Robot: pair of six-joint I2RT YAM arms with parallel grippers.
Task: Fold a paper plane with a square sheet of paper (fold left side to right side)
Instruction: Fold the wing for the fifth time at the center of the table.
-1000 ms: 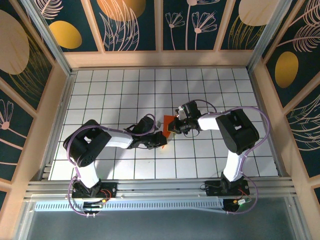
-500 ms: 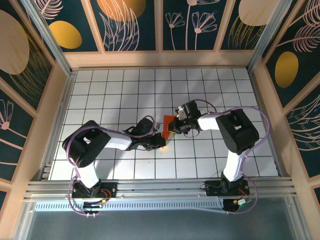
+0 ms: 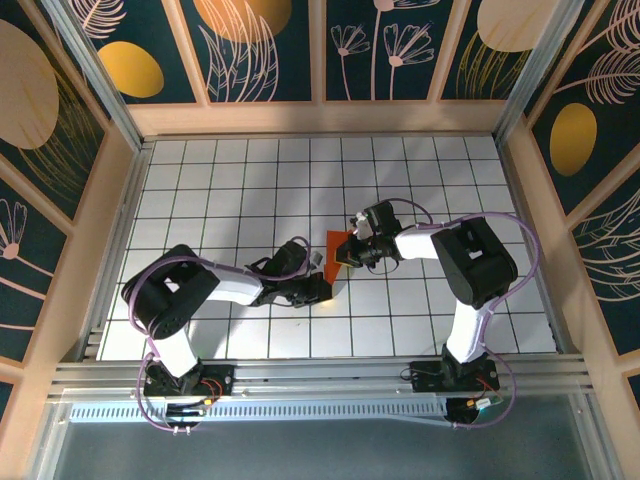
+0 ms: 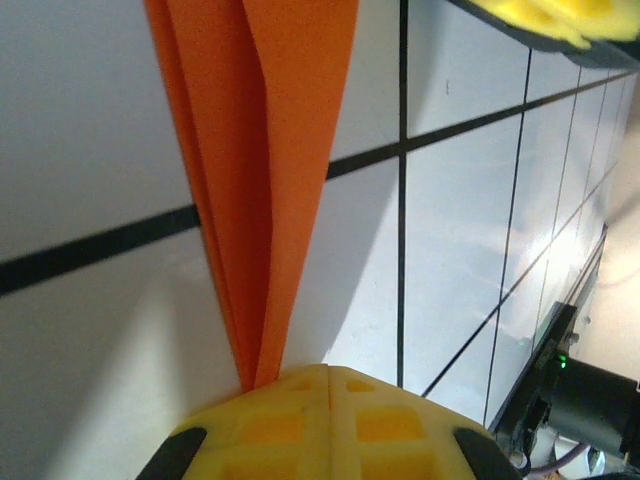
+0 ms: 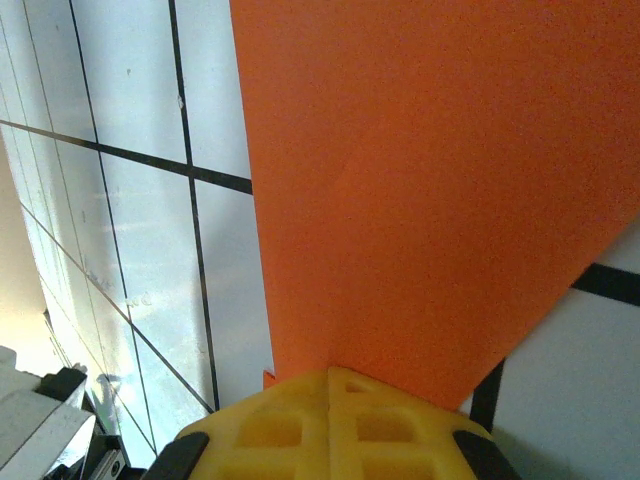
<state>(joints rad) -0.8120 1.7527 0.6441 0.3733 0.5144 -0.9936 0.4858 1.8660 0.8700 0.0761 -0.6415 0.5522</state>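
The paper plane (image 3: pixel 336 250), bright orange and folded into layers, lies mid-table between my two grippers. In the left wrist view the paper plane (image 4: pixel 265 150) narrows to a point that ends at the front of my left gripper's (image 4: pixel 330 372) shut yellow fingers, a little left of their seam; I cannot tell whether the tip is pinched. The top view has the left gripper (image 3: pixel 320 288) low at the paper's near end. My right gripper (image 3: pixel 352 250) is at its right side, about midway along. Its shut fingers (image 5: pixel 400 430) sit over a broad flat face of the paper plane (image 5: pixel 430 170), which runs underneath them.
A white grid table (image 3: pixel 230 190) is walled by wooden panels (image 3: pixel 320 118) at the back and sides. An aluminium rail (image 3: pixel 320 375) carrying both arm bases runs along the near edge. Free tiles lie left, right and behind the paper.
The left gripper has slid a little toward the near left along the table. The right gripper and the paper under it have stayed put.
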